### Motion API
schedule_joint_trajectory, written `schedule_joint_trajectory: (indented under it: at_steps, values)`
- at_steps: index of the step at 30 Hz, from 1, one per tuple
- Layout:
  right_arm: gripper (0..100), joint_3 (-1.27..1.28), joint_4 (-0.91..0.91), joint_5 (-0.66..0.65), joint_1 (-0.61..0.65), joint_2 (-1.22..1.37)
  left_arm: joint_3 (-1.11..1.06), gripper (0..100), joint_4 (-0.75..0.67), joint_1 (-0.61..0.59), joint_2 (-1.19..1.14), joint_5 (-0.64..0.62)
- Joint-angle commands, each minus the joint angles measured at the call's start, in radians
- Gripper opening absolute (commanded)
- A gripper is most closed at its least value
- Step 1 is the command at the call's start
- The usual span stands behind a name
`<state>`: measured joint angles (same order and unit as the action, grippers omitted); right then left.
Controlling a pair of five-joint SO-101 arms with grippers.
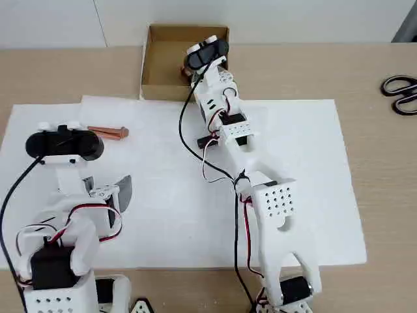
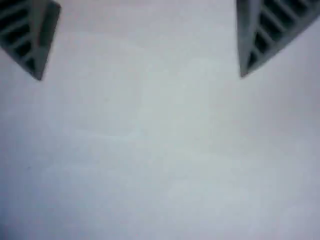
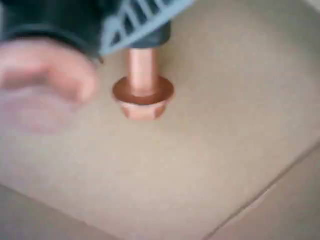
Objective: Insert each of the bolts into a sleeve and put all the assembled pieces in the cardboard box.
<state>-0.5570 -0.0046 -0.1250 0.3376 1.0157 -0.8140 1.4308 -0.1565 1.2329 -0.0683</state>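
My right gripper (image 1: 193,69) is down inside the cardboard box (image 1: 163,65), shut on a dark sleeve (image 3: 60,22) with a copper bolt (image 3: 143,92) in it. The bolt's flanged head points at the box floor (image 3: 210,150), just above it or touching it; I cannot tell which. A blurred pinkish shape (image 3: 40,80) sits close beside the sleeve. A second copper bolt (image 1: 108,132) lies loose on the white paper, beyond the left arm. My left gripper (image 1: 106,189) hangs open over bare paper, fingers (image 2: 30,35) wide apart with nothing between them.
A white paper sheet (image 1: 293,169) covers the middle of the wooden table (image 1: 378,195). Black scissors (image 1: 401,94) lie at the far right edge. The box stands at the paper's far edge, near the middle.
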Motion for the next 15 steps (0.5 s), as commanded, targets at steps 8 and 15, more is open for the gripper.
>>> schedule_joint_trajectory:
  at_steps: [8, 15]
  values:
    - [21.3, -0.048, 0.143, -0.012, -0.004, -0.219, 0.005, 24, -0.006, -0.002, 0.011, 0.006]
    - [21.3, -0.048, 0.372, -0.011, -0.005, -0.467, 0.008, 24, -0.006, -0.002, 0.011, 0.006]
